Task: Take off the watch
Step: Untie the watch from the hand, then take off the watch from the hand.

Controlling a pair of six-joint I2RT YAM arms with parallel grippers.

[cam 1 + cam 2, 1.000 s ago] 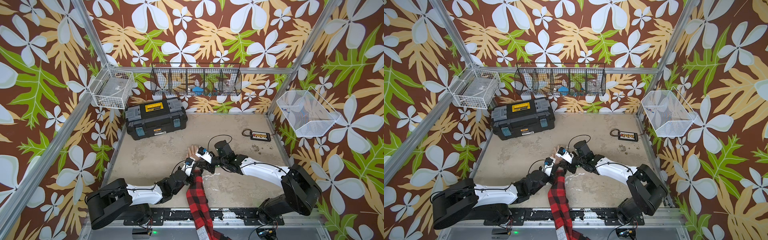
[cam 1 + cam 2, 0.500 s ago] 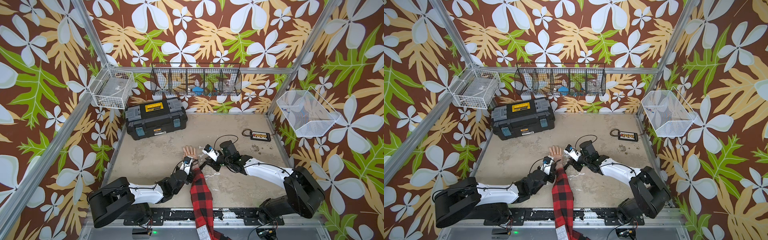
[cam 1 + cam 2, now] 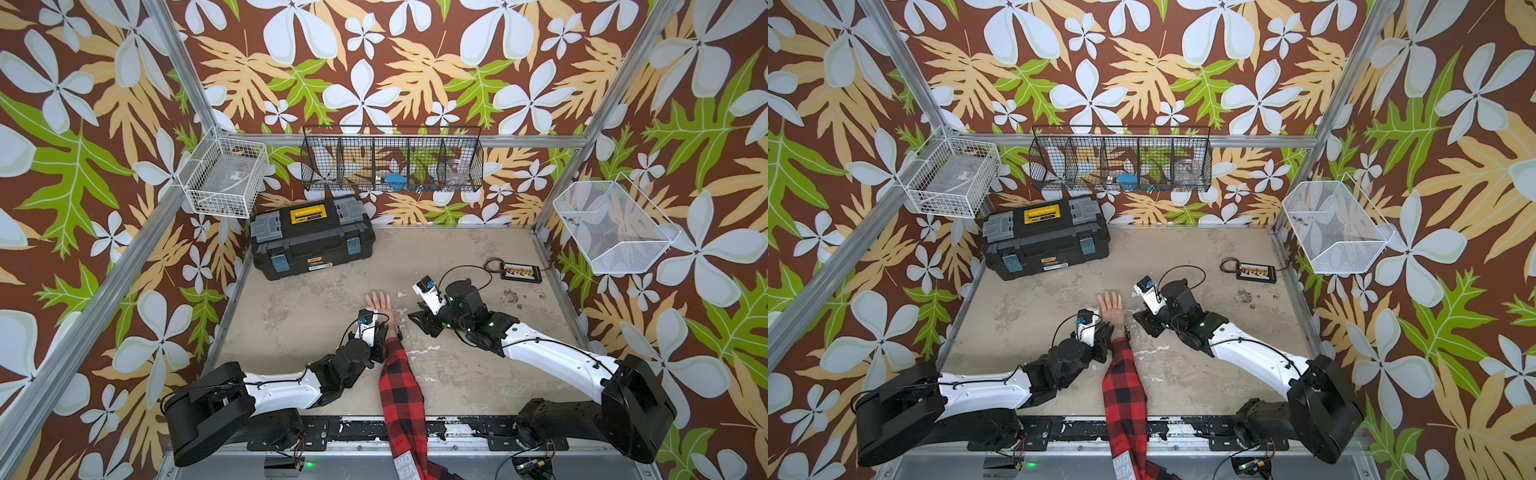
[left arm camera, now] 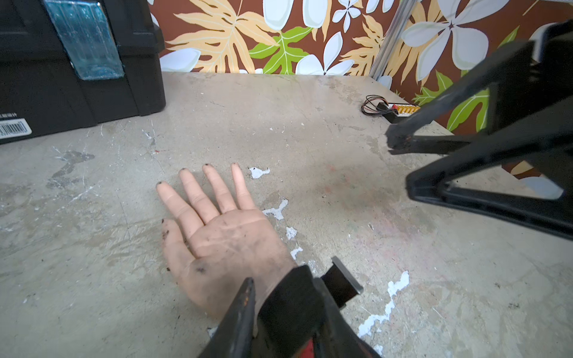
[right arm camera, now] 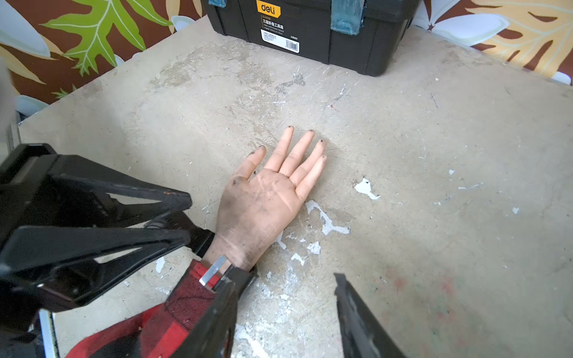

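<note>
A mannequin hand (image 3: 379, 305) lies palm up on the table, its arm in a red plaid sleeve (image 3: 401, 386). The black watch (image 4: 288, 303) is round its wrist. A strap end with a metal buckle (image 5: 212, 271) sticks out sideways. My left gripper (image 4: 286, 305) straddles the strap at the wrist, jaws slightly apart, with a sliver of skin showing beside one finger. In both top views it sits at the wrist (image 3: 379, 330) (image 3: 1106, 330). My right gripper (image 5: 283, 310) is open and empty just right of the wrist (image 3: 419, 323), one finger close to the buckle.
A black toolbox (image 3: 311, 237) stands at the back left of the table. A small connector board with wires (image 3: 519, 272) lies at the back right. Wire baskets hang on the walls: white (image 3: 226, 178), black (image 3: 390, 164), white mesh (image 3: 615, 228).
My right gripper has drawn back to the right off the wrist and opened wider. My left gripper, shut a second ago, has loosened round the strap.
</note>
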